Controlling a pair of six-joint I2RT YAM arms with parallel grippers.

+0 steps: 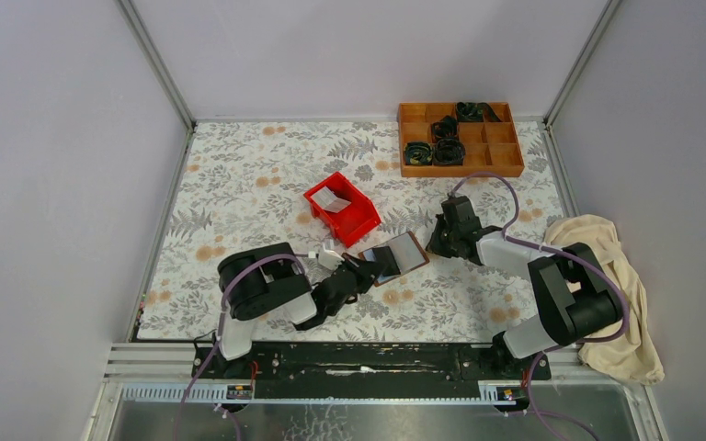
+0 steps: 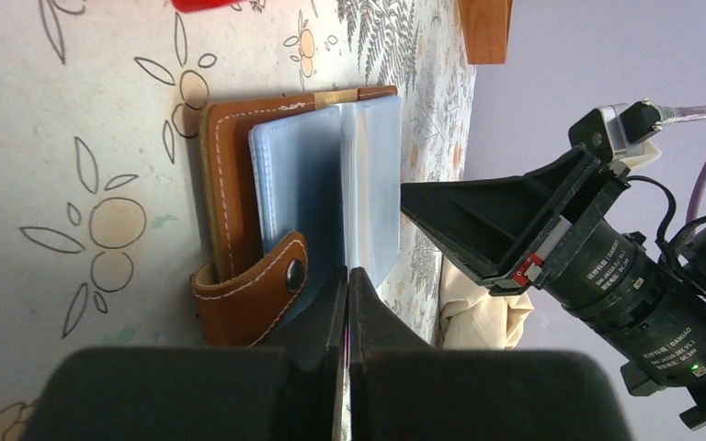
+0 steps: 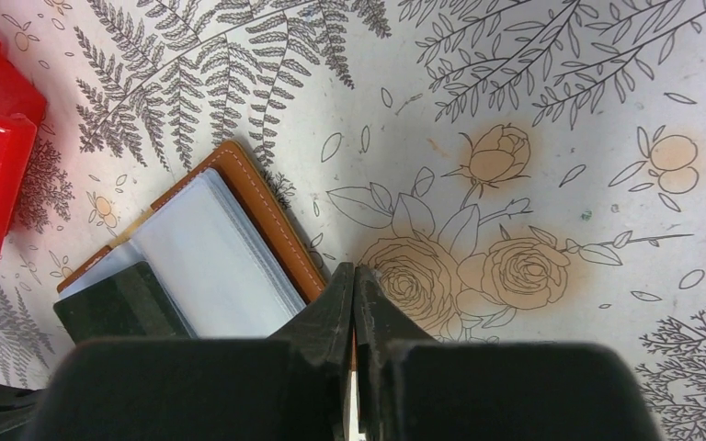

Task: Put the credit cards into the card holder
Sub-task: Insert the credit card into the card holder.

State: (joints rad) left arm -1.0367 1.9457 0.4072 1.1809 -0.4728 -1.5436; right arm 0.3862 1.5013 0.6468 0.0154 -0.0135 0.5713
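Observation:
The card holder (image 1: pixel 406 252), a brown leather wallet, lies open on the floral mat with its pale blue sleeves (image 2: pixel 331 175) fanned up. My left gripper (image 1: pixel 368 269) is shut, its tips (image 2: pixel 347 273) against the sleeves' near edge beside the snap strap (image 2: pixel 267 285). I cannot tell what the thin sliver between its fingers is. My right gripper (image 1: pixel 434 243) is shut at the wallet's right cover (image 3: pixel 271 225), with brown leather showing between its fingers (image 3: pixel 355 269). A white credit card (image 1: pixel 334 199) lies in the red bin. A dark flat rectangle (image 3: pixel 119 310) sits under a clear sleeve.
The red plastic bin (image 1: pixel 360 223) stands just behind the wallet on the left. An orange wooden compartment tray (image 1: pixel 506 167) with black coiled items is at the back right. A beige cloth (image 1: pixel 611 276) is heaped on the right edge beside the right arm.

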